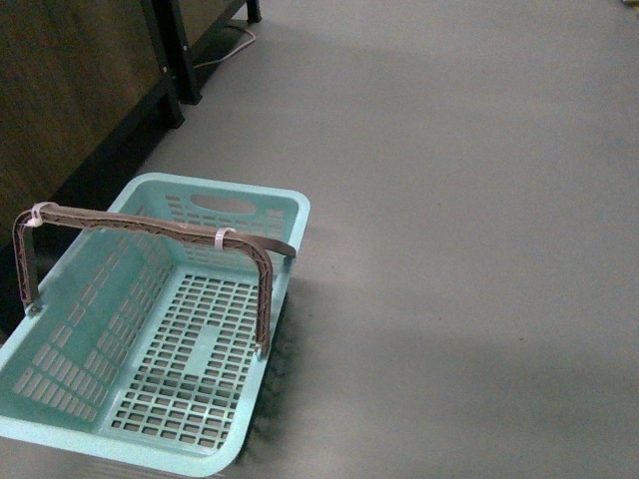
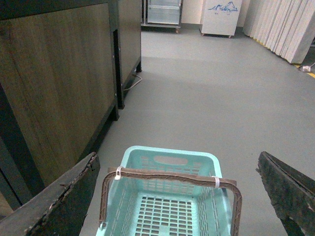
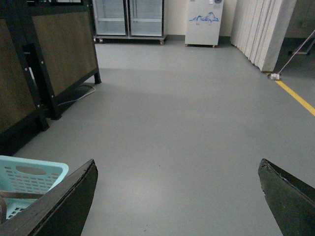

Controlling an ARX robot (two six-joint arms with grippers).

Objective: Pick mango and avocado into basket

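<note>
Grey floor (image 1: 469,200) — turquoise basket (image 1: 60,431)

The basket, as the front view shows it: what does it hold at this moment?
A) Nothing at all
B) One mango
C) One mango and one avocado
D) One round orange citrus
A: in the front view the slotted base and the inner walls of the basket are bare, with no fruit on them, and the part of it that the left wrist view shows is bare as well.

- Basket (image 1: 220,187): one.
- Brown handle (image 1: 130,222) raised over the basket: one.
- White zip ties (image 1: 224,238) on that handle: two.
- Wood-panelled cabinets (image 2: 54,73) beside the basket: two.
- White unit (image 2: 220,17) far beyond the basket: one.
</note>
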